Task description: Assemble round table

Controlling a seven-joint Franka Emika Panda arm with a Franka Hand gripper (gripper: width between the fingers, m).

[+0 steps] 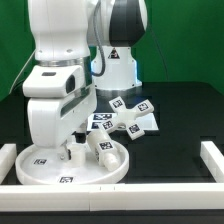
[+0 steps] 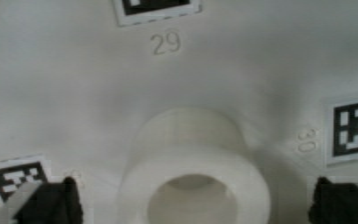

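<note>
The round disc (image 1: 40, 168) lies at the front on the exterior view's left; in the wrist view its surface (image 2: 176, 80) shows tags. My gripper (image 1: 77, 152) hangs low over the disc's middle. In the wrist view the gripper (image 2: 197, 200) is open, its dark fingers (image 2: 51, 200) wide apart on either side of a hollow white cylinder (image 2: 194, 165) that rises from the disc. They do not touch it. I cannot tell whether it is the hub or the leg. A short tagged white piece (image 1: 101, 148) lies tilted on the disc beside my gripper. The cross-shaped base (image 1: 130, 115) lies behind.
White border rails run along the front (image 1: 120, 192) and along the exterior view's right side (image 1: 213, 158) and left side (image 1: 6, 155). The arm's own base (image 1: 118, 60) stands at the back. The table top is black.
</note>
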